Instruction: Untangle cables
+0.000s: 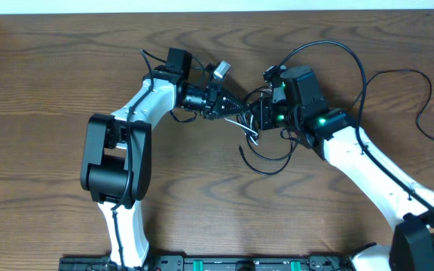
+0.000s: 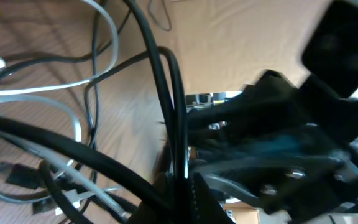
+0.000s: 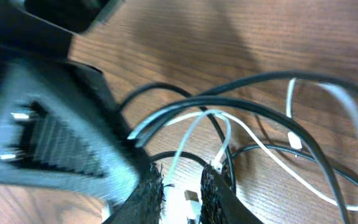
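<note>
We begin at the left gripper [image 2: 184, 190], bottom centre of the left wrist view. Its fingers are pressed together on two of the thin black cords [image 2: 166, 93], which rise steeply out of the pinch toward the top of the frame. To the left of them a thin white cord [image 2: 48, 87] sweeps across in loose curves, passing over and under further black strands.

The right gripper [image 3: 182, 193] sits at the bottom centre of the right wrist view. Its fingers stand a little apart with a small white plug end [image 3: 185, 200] between them, and we cannot tell whether they press on it or merely frame it. Beyond them the white and black cords cross one another toward the right of the frame.

From overhead, the two grippers face each other in the upper middle of the picture, close together. The tangle is bunched between them, and one slack black loop hangs down onto the brown wood-grain desk [image 1: 202, 211] just below.

We judge this to be the separating step: one strand is anchored and the other is being picked out. The next move calls for a sure hold on the white cord, then a slow pull apart. We must watch the crossings, so that the knot loosens rather than tightens.
</note>
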`<state>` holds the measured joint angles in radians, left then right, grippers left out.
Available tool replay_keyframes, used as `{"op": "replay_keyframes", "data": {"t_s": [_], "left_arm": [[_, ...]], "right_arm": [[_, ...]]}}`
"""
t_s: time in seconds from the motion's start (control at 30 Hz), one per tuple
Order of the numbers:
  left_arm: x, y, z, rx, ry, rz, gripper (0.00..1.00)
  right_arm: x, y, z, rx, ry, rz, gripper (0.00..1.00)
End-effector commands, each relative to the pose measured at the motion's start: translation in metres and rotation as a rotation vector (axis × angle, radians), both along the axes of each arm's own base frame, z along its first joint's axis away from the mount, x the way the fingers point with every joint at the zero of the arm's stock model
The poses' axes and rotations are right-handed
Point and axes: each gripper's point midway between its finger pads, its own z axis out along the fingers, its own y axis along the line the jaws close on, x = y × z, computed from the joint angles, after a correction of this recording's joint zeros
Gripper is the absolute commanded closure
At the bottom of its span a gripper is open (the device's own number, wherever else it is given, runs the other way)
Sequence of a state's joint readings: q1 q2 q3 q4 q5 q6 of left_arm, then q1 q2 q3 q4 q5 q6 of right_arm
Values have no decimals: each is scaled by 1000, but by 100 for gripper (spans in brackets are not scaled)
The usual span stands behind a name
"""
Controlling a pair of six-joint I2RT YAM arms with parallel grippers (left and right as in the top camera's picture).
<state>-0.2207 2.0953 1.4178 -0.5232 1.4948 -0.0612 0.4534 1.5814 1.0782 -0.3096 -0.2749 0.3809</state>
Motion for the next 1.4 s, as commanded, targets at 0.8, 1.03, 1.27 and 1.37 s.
{"op": "replay_keyframes", "data": {"t_s": [0.8,1.03,1.27,1.37], "left_arm": [[-2,-1,3,-53,-8,-18,92],[-1,-1,-2,-29,-10,-12,92],[1,0,-9,16,-5,2,92],[8,3,-30,149,35,50,92]], "right_arm": [[26,10,-77,55,165,-116,70],[26,8,-82,69,203,-171,90],[31,7,-56,186,196,-115,99],[38,-4,-27,231,135,-91,99]]}}
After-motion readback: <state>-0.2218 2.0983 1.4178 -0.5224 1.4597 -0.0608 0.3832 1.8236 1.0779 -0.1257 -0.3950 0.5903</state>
